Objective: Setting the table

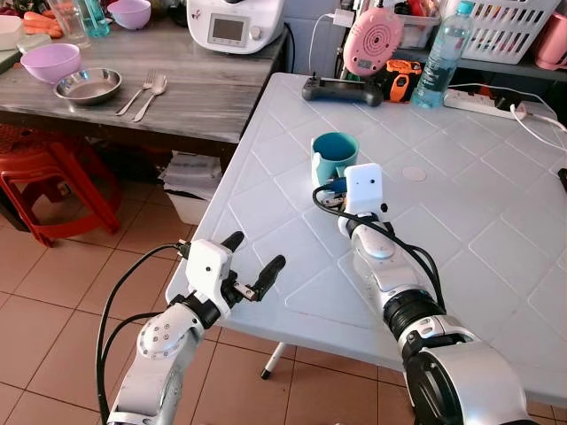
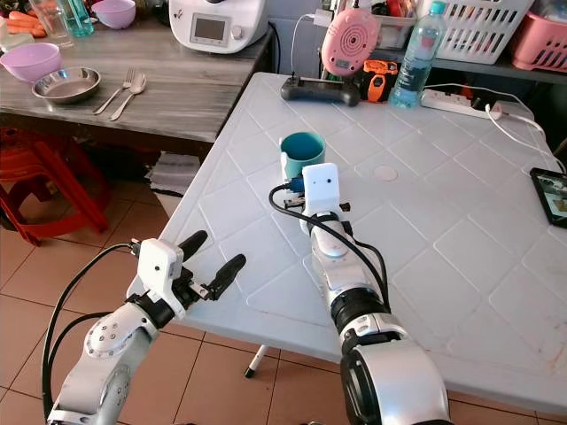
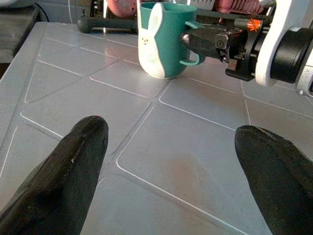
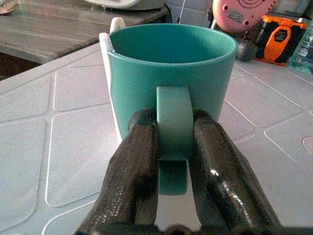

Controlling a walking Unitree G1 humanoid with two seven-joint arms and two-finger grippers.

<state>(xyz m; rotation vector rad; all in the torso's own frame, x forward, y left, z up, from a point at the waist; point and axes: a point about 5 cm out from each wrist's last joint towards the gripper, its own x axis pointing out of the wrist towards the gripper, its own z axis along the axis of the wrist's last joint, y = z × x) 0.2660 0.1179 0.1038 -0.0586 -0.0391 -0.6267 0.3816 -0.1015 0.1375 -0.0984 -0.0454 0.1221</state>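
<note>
Teal mug [image 1: 334,156] upright, handle toward robot, pinched by right gripper [image 4: 168,147]

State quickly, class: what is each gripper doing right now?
Left gripper: open, holding nothing, at the white plastic table's near edge.
Right gripper: shut on the handle of the teal plastic mug.

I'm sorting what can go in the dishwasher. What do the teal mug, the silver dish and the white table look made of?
Teal mug: probably moulded plastic, judging by its thin wall and dull surface.
Silver dish: looks like stainless steel, with bright reflections.
White table: apparently moulded plastic, matte, with a pressed diamond pattern.
The right gripper clamps the mug's handle.
</note>
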